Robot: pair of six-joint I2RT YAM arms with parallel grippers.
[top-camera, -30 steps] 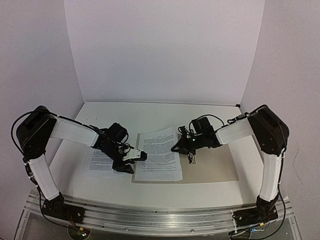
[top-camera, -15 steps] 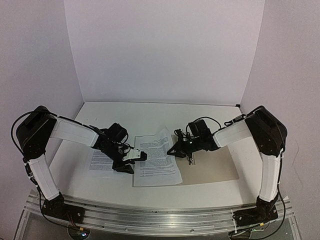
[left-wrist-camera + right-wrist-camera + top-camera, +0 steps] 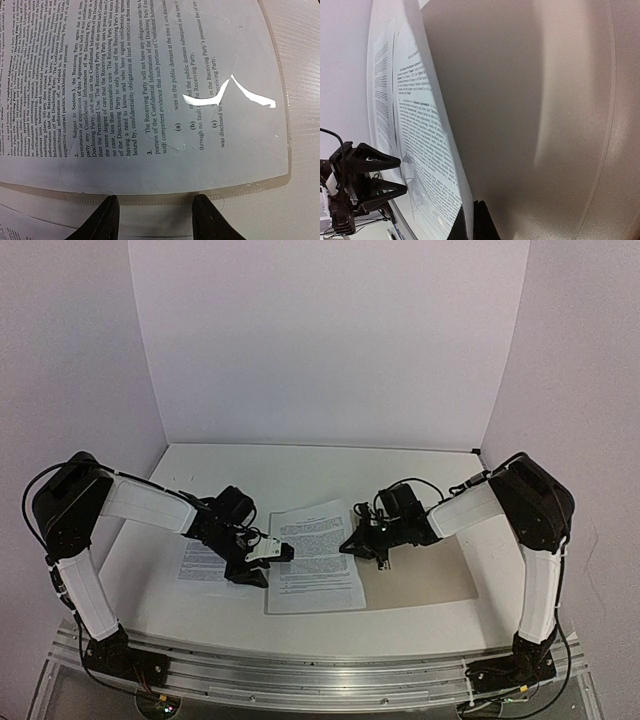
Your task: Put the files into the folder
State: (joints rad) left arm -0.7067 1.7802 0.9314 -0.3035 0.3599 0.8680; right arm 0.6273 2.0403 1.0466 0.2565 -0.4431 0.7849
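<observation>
The right gripper (image 3: pixel 472 220), pinched shut on the right edge of 1 sheet (image 3: pixel 315 555) lying lengthwise front-to-back over the folder's (image 3: pixel 430 575) left part, is nearer; the left gripper (image 3: pixel 155 207) hovers half-open, empty, at the sheet's left edge.

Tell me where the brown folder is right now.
In the top view the folder lies flat on the table, right of the middle, below the right gripper, with a printed sheet overlapping its left side.
</observation>
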